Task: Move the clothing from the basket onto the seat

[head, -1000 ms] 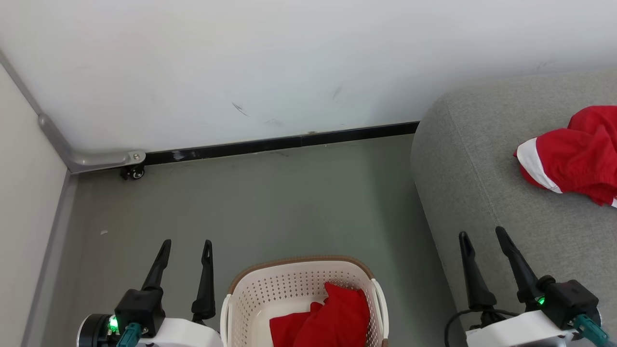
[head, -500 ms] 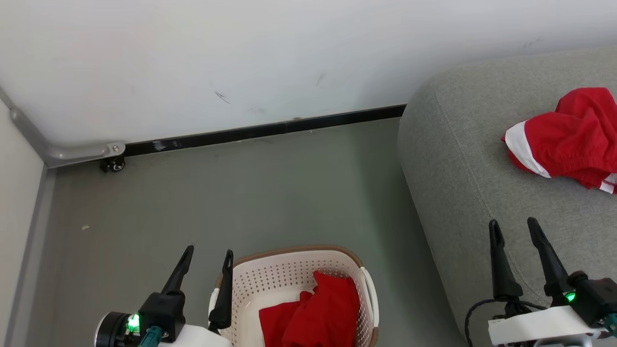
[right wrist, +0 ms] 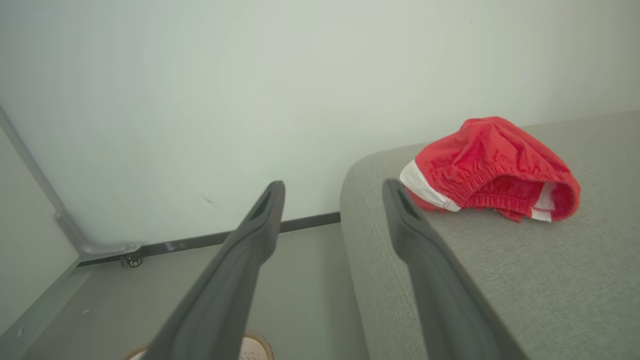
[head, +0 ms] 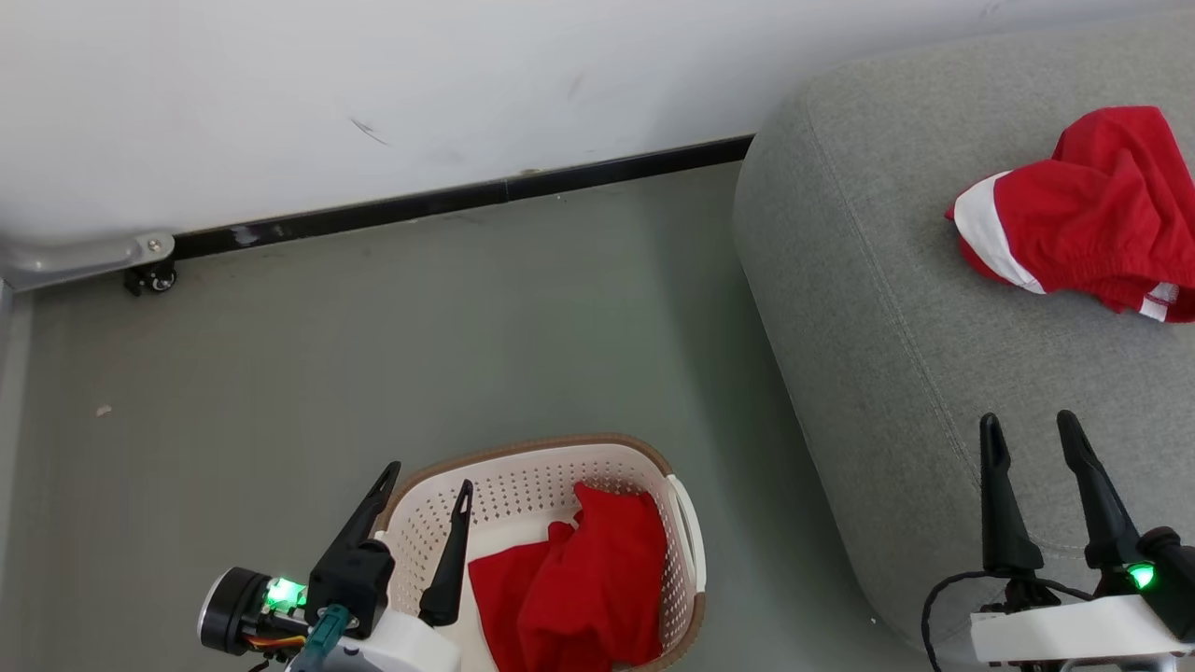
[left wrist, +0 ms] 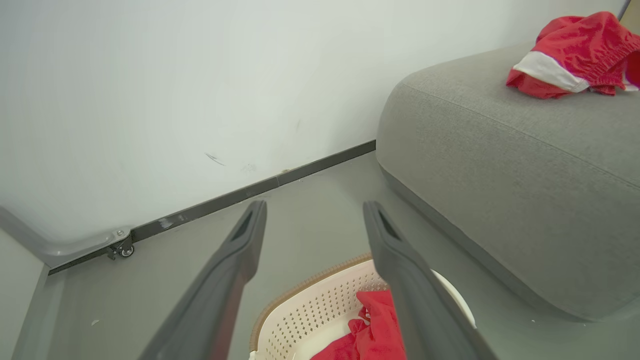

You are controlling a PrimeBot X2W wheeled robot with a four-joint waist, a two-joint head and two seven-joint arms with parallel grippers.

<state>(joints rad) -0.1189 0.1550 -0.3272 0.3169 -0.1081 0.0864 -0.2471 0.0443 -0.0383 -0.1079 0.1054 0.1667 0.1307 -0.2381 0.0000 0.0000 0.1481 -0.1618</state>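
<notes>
The cream basket (head: 523,467) with its brown rim stands on the floor at the bottom middle of the head view, holding crumpled red clothing (head: 579,588). My left gripper (head: 425,481) hangs open over the basket's left rim, nothing between its fingers; its wrist view looks down on the basket (left wrist: 310,310) and the red cloth (left wrist: 375,325). A red garment with white bands (head: 1083,219) lies on the grey seat (head: 887,308) at the right. My right gripper (head: 1027,431) stands open above the seat's near part, short of that garment (right wrist: 492,167).
A white wall with a black skirting strip (head: 448,201) runs behind the grey floor (head: 373,345). A grey metal bracket with a small caster (head: 149,275) sits at the wall's left corner. Open floor lies between basket, wall and seat.
The head camera has turned and dipped, so the wall, seat and basket shifted up and left in the picture. My left gripper now stands over the basket's left rim instead of beside it.
</notes>
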